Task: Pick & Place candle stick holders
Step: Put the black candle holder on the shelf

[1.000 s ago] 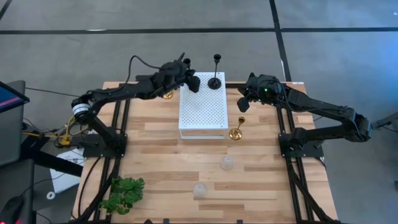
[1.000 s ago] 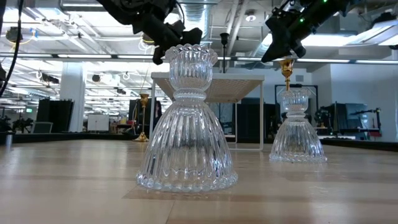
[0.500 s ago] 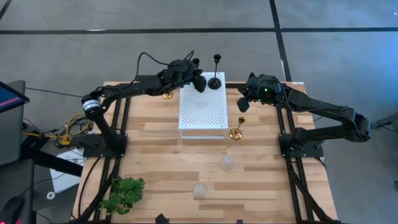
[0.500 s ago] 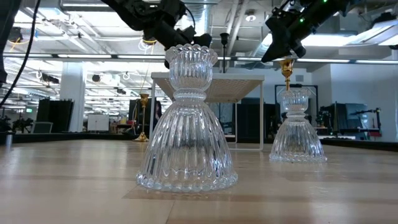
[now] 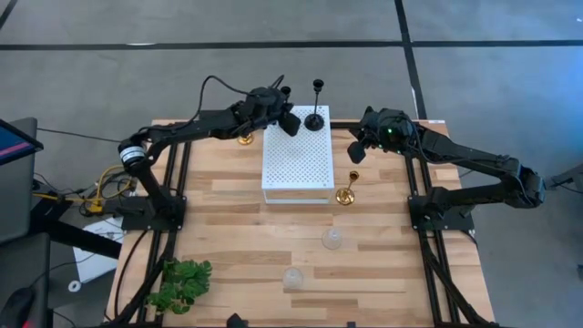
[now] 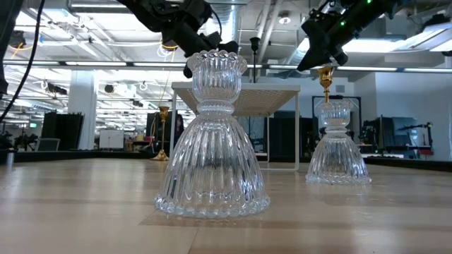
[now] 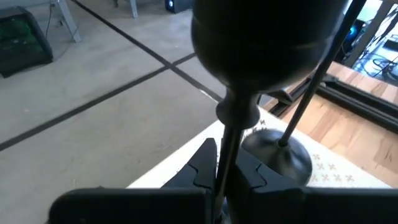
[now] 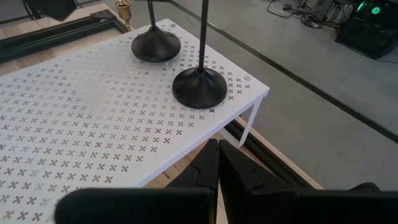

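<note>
Two tall black candle stick holders are at the far end of the white perforated board (image 5: 296, 159). One (image 5: 315, 117) stands free on its round base. My left gripper (image 5: 290, 120) is shut on the other one's stem, and its cup (image 7: 267, 43) fills the left wrist view. Both black bases show in the right wrist view (image 8: 155, 45) (image 8: 199, 87). One gold holder (image 5: 246, 138) stands on the table left of the board and one (image 5: 346, 193) right of it. My right gripper (image 5: 355, 150) is shut and empty above the right gold holder. Two clear glass holders (image 5: 332, 239) (image 5: 291, 276) stand nearer. My left gripper pinches the black holder's thin stem (image 7: 222, 163) between its two fingers, below the cup. The fingers slant down from the table's left and lie across the stem. The holder is upright. Its base (image 8: 155, 45) appears to sit on the board.
A green leafy plant (image 5: 180, 284) lies at the near left corner. The board stands on thin legs above the wooden table (image 5: 228, 228). In the low view the glass holders (image 6: 212, 134) (image 6: 339, 144) stand in front.
My left gripper has gone a few centimetres toward the table's right edge, over the board's far left corner, carrying the black holder upright toward the standing black holder. In the last half second it has kept still.
</note>
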Tool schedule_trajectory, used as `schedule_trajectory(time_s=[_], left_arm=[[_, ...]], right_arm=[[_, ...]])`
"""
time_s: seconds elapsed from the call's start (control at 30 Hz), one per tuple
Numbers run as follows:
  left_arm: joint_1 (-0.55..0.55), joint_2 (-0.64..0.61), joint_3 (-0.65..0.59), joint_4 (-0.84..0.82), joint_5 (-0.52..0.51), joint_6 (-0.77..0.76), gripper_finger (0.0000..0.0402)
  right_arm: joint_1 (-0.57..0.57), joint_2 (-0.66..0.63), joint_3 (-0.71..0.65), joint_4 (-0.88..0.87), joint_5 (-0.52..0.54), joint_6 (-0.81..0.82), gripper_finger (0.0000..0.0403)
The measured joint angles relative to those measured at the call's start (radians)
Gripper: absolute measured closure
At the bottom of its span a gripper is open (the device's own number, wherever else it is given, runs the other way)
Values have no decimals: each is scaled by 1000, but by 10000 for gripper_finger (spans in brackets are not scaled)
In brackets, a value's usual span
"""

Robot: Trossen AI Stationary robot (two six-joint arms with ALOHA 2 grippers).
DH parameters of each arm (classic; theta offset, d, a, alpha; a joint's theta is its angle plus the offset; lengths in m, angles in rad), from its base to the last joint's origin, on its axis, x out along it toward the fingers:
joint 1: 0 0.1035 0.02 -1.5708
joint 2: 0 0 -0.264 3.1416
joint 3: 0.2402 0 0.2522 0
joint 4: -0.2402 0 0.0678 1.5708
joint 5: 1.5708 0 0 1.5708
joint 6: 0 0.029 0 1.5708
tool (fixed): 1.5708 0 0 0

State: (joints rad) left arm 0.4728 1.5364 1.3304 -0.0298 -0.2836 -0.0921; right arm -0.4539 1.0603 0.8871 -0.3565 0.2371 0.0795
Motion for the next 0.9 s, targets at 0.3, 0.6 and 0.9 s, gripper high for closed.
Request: schedule_trajectory(time_s=[0.3,0.6,0.9], left_arm=[[0,0,-1,0,-30,-2,391],[0,-2,-41,3,-33,-51,391],[0,-1,-45,24,-31,-55,382]], right_arm=[[2,0,0,-1,0,0,403],[2,0,0,-1,0,0,403],[2,0,0,-2,0,0,403]])
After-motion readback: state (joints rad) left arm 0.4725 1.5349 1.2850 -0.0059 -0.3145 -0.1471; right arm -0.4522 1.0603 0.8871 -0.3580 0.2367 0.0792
